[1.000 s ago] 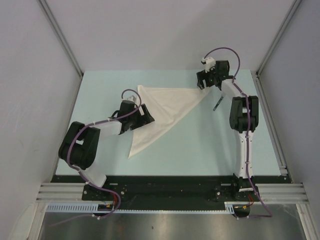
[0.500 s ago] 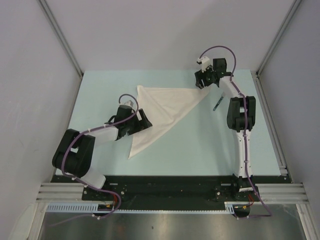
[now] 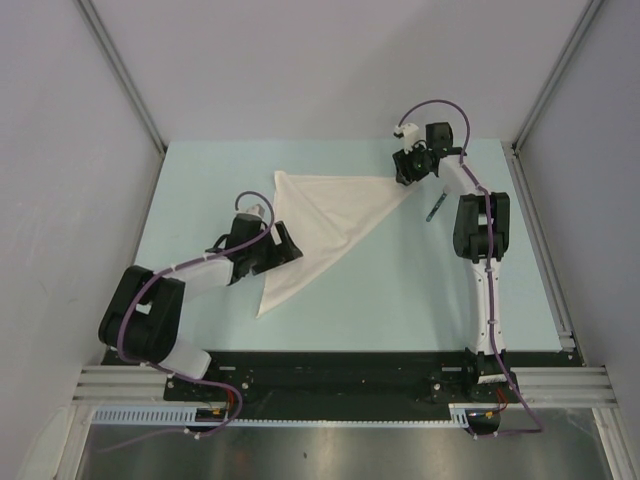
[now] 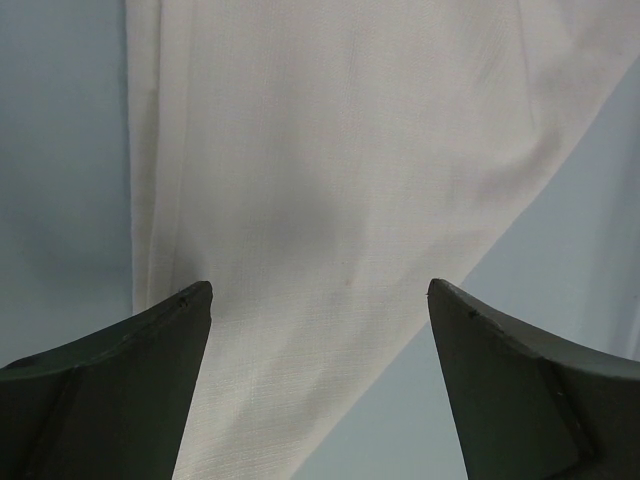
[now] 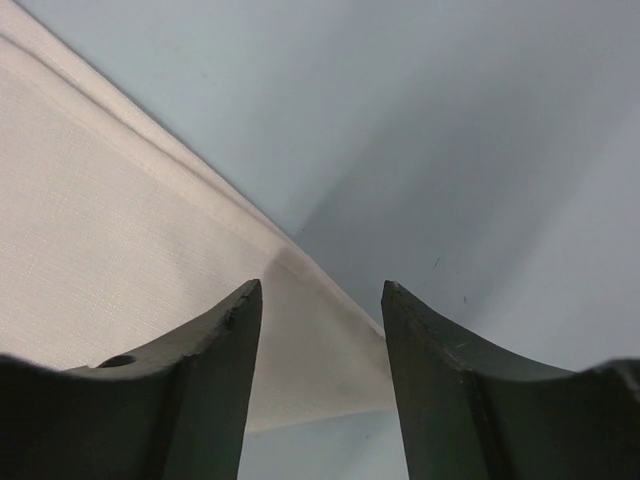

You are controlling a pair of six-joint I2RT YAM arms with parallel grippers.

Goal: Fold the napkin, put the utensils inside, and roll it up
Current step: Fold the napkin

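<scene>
The napkin [image 3: 330, 215] lies flat on the table, folded into a cream triangle whose points reach far left, far right and near. My left gripper [image 3: 283, 246] hovers at its left edge, jaws wide open; in the left wrist view the napkin [image 4: 330, 200] fills the space between the fingertips of the left gripper [image 4: 320, 290]. My right gripper [image 3: 408, 172] is at the napkin's far right corner. In the right wrist view that corner of the napkin [image 5: 300, 330] lies in the gap of the right gripper [image 5: 322, 288], jaws apart. The knife [image 3: 433, 210] lies right of the napkin.
The pale blue table [image 3: 400, 290] ends at a metal rail [image 3: 545, 250] on the right and grey walls on both sides. The right arm's upper link [image 3: 480, 225] stands just right of the knife.
The right gripper's jaws have narrowed around the napkin's right corner. The left arm has drawn back a little toward the near left, its gripper staying at the napkin's left edge.
</scene>
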